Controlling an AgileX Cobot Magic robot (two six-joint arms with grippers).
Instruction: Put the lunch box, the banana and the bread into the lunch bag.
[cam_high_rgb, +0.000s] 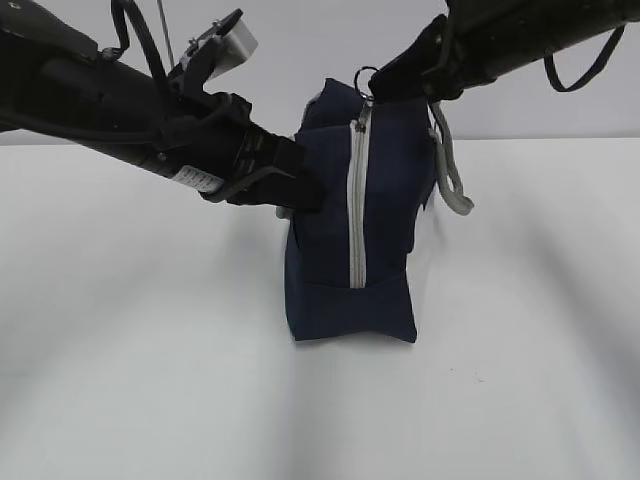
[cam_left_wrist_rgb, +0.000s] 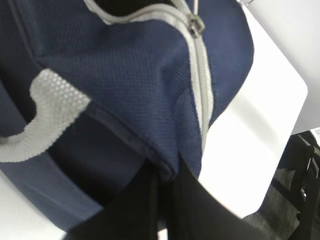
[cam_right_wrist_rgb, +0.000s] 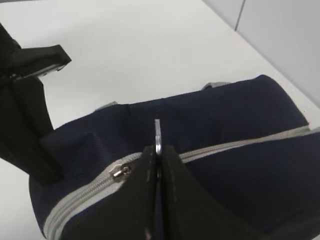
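The white table (cam_high_rgb: 120, 380) fills the exterior view, and nothing lies on the part of it that shows: no lunch box, banana or bread in any view. They may be inside the bag already, but the pictures cannot confirm that.

The lunch bag (cam_high_rgb: 385, 250) stands at the centre of the frame, its end panel facing the camera. The grey zipper (cam_high_rgb: 356, 210) runs closed down that end. In the left wrist view its teeth split into two lines behind the slider (cam_left_wrist_rgb: 195, 24) at the top edge, so part of the top appears open. A grey webbing handle (cam_high_rgb: 450, 175) hangs on the bag's right side.

The left gripper (cam_left_wrist_rgb: 165, 192), coming from the upper left, pinches a fold of the bag's fabric at the end seam, fingers pressed together on the cloth. The right gripper (cam_right_wrist_rgb: 157, 165), from the upper right, is clamped on the metal ring pull (cam_right_wrist_rgb: 158, 132), which sticks up between its fingers at the bag's top.

My reading: the task is near its end, with only the zipper being worked.
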